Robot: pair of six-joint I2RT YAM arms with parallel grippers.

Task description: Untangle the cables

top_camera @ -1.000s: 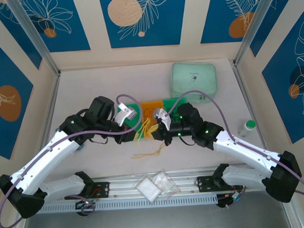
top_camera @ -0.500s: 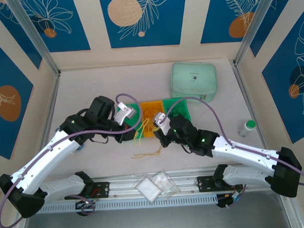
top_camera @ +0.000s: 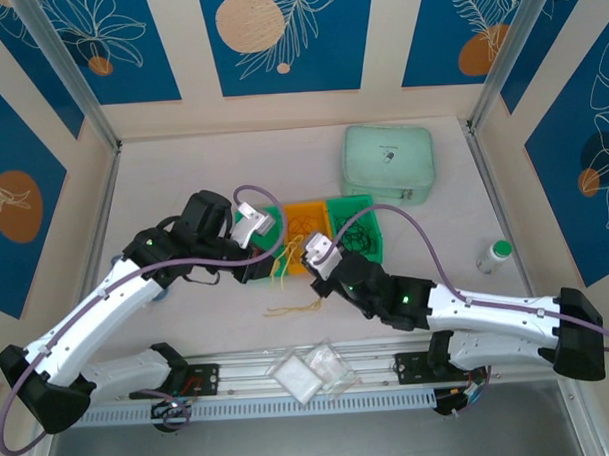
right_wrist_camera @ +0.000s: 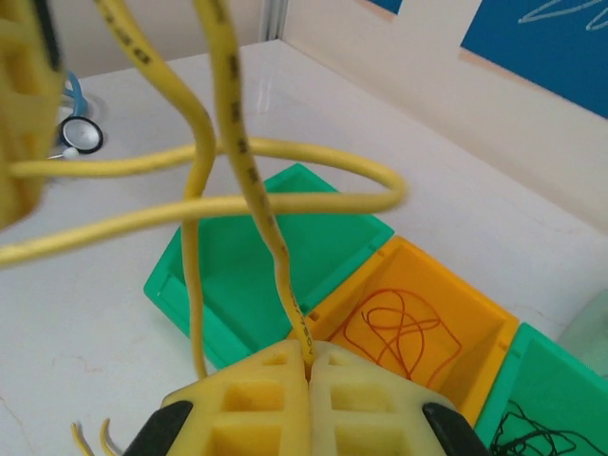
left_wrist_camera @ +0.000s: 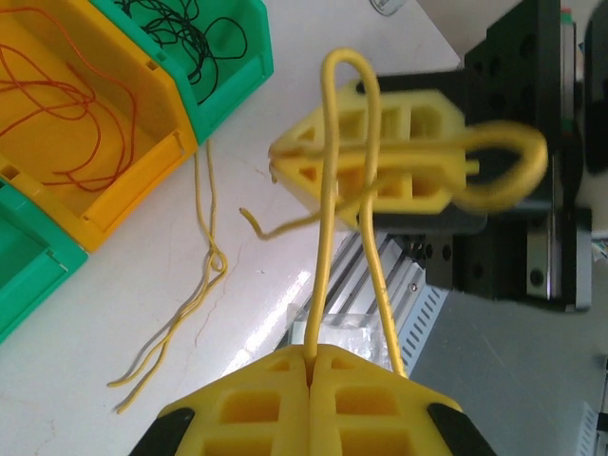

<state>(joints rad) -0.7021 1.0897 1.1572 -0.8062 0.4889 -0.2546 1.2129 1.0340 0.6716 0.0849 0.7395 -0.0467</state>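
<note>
Your right gripper [right_wrist_camera: 309,353] pulls back, clears green bin [left_wrist_camera: 242,90]; left gripper [left_wrist_camera: 312,353] steady. Both jaws clamped on yellow cable [left_wrist_camera: 326,209]; strand drawing out.

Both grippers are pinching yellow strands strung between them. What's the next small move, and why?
Probably ease the right gripper slowly away from the left gripper. Both are shut on the yellow cables, which loop and cross slackly between them, so a gentle pull should show whether the strands slide free.
</note>
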